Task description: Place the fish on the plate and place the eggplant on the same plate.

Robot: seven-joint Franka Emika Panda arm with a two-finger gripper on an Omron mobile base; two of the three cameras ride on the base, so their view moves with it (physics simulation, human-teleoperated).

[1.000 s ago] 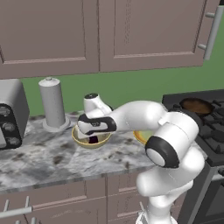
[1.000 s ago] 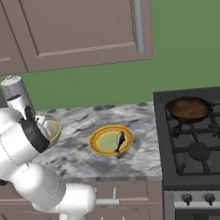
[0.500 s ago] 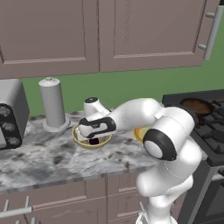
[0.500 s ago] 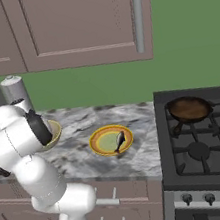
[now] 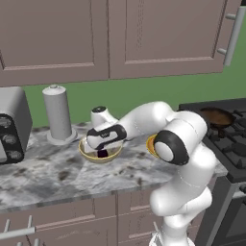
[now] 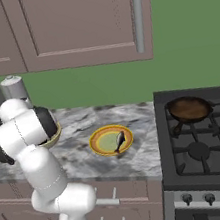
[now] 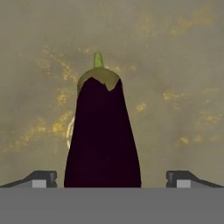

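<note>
Gripper (image 5: pixel 103 153) down inside the tan bowl (image 5: pixel 87 153), jaws spread wide, nothing clamped yet. From the hand view, one dark fingertip (image 7: pixel 40 178) sits off to each side of the eggplant (image 7: pixel 103 133), and the fruit lies squarely in the gap between them, stretched across the camera's line of sight.

What does a good grab need from here? My read: go lower so the pads meet the fat lower body rather than the tapered neck, stay centred so both pads touch together, then squeeze gently, because that glossy rounded skin looks likely to squirt out of an off-centre pinch. Lift straight up to clear the bowl's wall before swinging across.

Look at that eggplant: deep purple, almost black, plump at the near end, narrowing to a yellow-green cap and a short green stem. It rests on the mottled tan floor of the bowl.

Over on the marble counter (image 6: pixel 85 162), the plate (image 6: pixel 98 148) waits beside the stove (image 6: pixel 203 142), fish (image 6: pixel 120 141) already lying across it.
</note>
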